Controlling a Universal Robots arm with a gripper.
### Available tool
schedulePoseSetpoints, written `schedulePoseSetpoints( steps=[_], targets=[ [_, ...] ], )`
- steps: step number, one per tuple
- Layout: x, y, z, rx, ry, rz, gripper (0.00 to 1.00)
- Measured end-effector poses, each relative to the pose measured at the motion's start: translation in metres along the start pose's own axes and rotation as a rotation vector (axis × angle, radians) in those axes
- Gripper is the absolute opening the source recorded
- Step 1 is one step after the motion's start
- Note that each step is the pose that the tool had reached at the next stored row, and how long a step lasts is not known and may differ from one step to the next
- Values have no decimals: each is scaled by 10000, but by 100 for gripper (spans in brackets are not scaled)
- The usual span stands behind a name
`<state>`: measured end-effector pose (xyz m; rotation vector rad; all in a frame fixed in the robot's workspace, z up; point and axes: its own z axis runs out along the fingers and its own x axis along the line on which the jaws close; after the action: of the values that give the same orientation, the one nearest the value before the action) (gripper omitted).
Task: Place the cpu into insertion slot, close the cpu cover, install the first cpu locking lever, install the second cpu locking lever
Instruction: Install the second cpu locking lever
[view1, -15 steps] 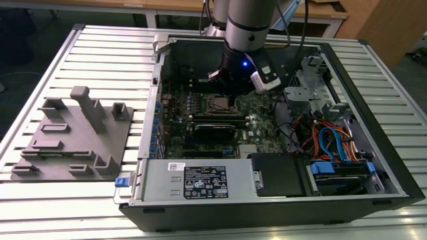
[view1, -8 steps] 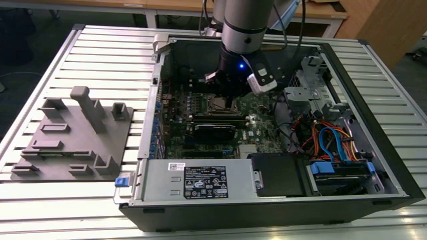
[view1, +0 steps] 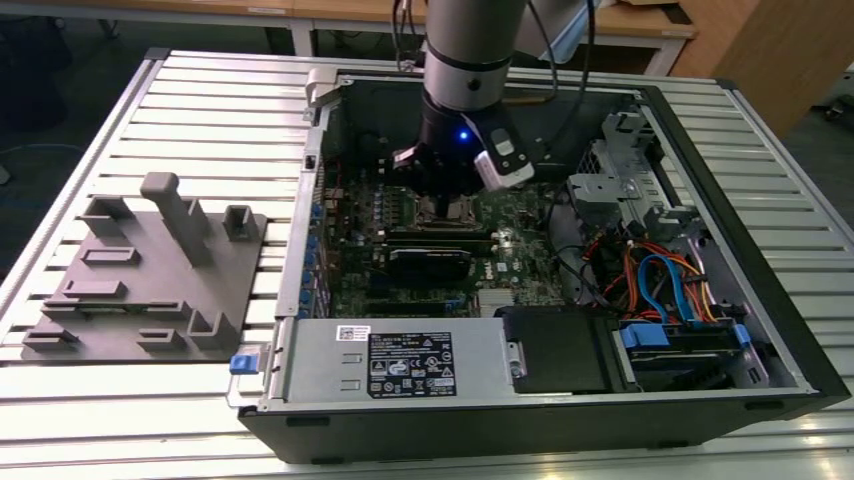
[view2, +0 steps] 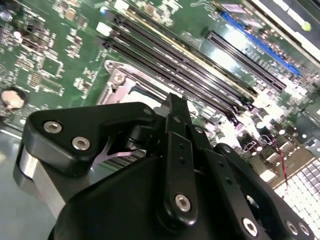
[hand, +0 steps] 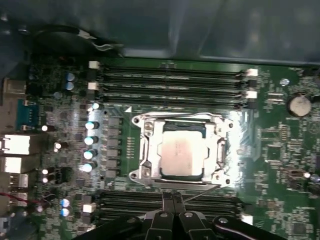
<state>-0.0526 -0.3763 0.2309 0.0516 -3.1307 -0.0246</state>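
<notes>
Cpu: small flat square silver-grey chip (hand: 182, 156) lying seated in the square metal-rimmed insertion slot (hand: 145, 150) on the green circuit board (hand: 280, 165).
Cpu cover: thin silver-grey metal frame plate (hand: 216, 147) appearing to be lying closed around the chip.
Locking levers: thin wire (hand: 200, 193) running along the socket edge nearest the pincer; latched or not, cannot tell.
Pincer: black pincer (hand: 173, 196) hovering just beside that edge, fingertips pressed together, gripping nothing visible.
Remaining: judging both levers not yet confirmed.
</notes>
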Motion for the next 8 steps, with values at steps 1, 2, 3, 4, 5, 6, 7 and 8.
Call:
schedulePoseSetpoints(
  steps=[1, 2, 3, 4, 5, 6, 7, 8],
  targets=[
    [20, 0, 5, 1, 1, 0, 10],
    [26, 1, 10, -1, 1, 1, 10],
    [26, 0, 12, -5, 1, 0, 10],
    [26, 0, 12, -5, 2, -1, 10],
    [26, 1, 15, -21, 0, 0, 10],
    [26, 0, 17, -35, 0, -1, 10],
    [26, 0, 17, -35, 0, 0, 10],
    [26, 1, 17, -36, -1, 0, 10]
  ],
)
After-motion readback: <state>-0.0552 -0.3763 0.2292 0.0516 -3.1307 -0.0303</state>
